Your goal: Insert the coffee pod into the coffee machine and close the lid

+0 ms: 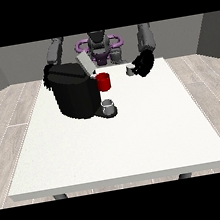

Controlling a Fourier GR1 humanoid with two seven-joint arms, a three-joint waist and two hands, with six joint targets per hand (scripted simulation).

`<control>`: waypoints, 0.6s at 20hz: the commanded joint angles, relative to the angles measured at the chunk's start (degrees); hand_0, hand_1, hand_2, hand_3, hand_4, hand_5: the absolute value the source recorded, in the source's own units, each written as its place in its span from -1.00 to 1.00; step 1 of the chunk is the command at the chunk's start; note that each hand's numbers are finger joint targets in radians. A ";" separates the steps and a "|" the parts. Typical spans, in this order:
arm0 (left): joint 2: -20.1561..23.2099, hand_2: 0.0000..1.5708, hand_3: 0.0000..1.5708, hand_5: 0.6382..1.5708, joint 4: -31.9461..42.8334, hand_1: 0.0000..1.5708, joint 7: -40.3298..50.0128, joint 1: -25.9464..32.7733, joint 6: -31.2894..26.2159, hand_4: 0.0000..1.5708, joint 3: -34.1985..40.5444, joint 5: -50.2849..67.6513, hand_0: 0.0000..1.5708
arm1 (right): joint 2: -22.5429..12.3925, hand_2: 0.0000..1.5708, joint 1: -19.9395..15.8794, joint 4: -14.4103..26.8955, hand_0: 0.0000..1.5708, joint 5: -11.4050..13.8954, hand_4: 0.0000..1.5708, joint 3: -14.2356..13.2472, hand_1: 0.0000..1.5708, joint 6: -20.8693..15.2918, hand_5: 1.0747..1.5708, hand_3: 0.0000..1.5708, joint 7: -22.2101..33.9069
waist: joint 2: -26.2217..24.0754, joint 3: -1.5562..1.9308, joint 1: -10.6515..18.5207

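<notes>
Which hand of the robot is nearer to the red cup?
Its left hand, at the view's right, holding the pod a little way right of the red cup. The hand at the view's left is behind the machine, farther away.

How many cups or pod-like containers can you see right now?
3: a red cup beside the coffee machine, a grey cup on its tray, a pod in the hand at the view's right.

Lighting even and diffuse, no clear single source. Counter (138,143) reads bright white, no glare or hotspots on it. Coffee machine (75,95) is near solid black, little surface detail, only a faint highlight along its top edge. No visible shadow on the counter at the machine's base. Walls behind the machine darker grey. No edge distortion; straight lines stay straight.
</notes>
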 commanded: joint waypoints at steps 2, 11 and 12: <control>-4.12 0.76 0.69 1.00 -2.66 0.74 5.46 -1.82 -1.82 -0.28 -0.14 0.56 0.74 | -0.17 -1.00 1.77 2.68 -1.00 0.53 -0.63 0.51 -1.00 0.69 1.00 -1.00 -1.49 | -2.79 0.00 0.08; -3.21 0.84 0.77 1.00 -5.36 0.85 8.93 -5.34 -5.61 -0.23 1.13 1.02 0.85 | 0.01 -1.00 0.29 0.59 -1.00 0.23 -0.68 1.63 -1.00 0.91 1.00 -1.00 0.64 | -4.64 -0.01 -1.06; -2.14 0.87 0.81 1.00 -4.24 0.86 9.99 -7.39 -6.82 -0.20 2.84 2.09 0.86 | 2.60 -1.00 1.35 -0.21 -1.00 1.51 -0.57 3.63 -1.00 -0.52 1.00 -1.00 -0.68 | -3.64 -0.01 -2.36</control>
